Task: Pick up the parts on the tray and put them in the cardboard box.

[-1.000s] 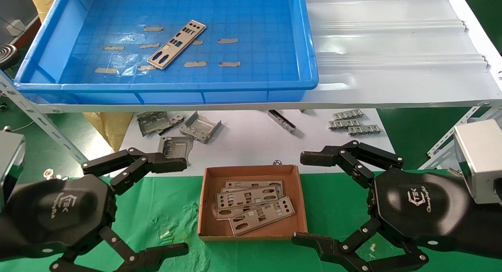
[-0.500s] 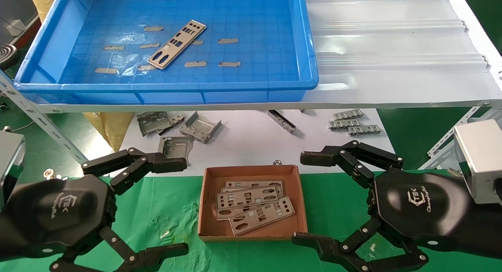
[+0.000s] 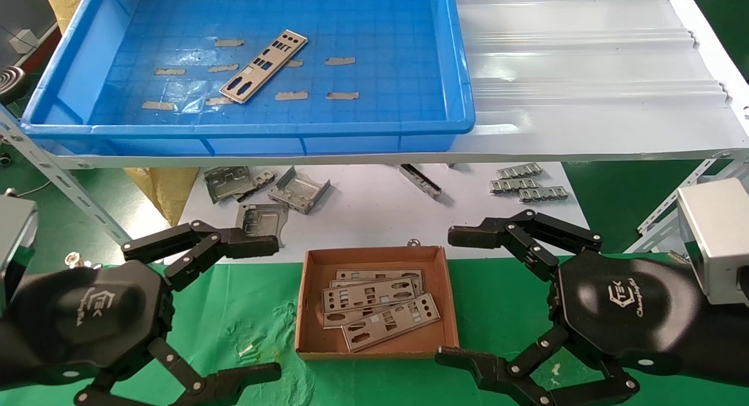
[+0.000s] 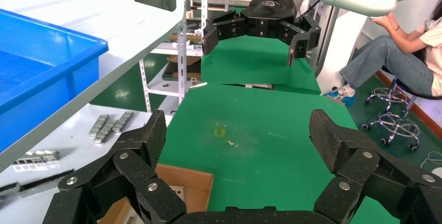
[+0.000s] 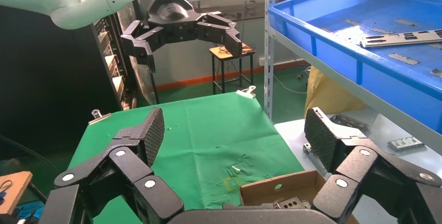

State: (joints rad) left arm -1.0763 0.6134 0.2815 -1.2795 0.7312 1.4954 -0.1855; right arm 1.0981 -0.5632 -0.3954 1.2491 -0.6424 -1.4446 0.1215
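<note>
One silver-grey part (image 3: 264,65) lies slanted on the floor of the blue tray (image 3: 363,134) on the upper shelf; it also shows in the right wrist view (image 5: 401,38). The cardboard box (image 3: 308,300) sits on the green cloth below and holds several parts (image 3: 380,309). My left gripper (image 3: 263,306) hangs open and empty left of the box. My right gripper (image 3: 459,295) hangs open and empty right of the box. The box corner shows in the left wrist view (image 4: 190,185) and in the right wrist view (image 5: 276,190).
Bent grey metal brackets (image 3: 263,189) and small ribbed clips (image 3: 526,183) lie on the white board under the shelf. A white corrugated sheet (image 3: 585,72) covers the shelf right of the tray. Slotted metal shelf struts (image 3: 58,178) flank both arms. A seated person (image 4: 401,47) is beyond the table.
</note>
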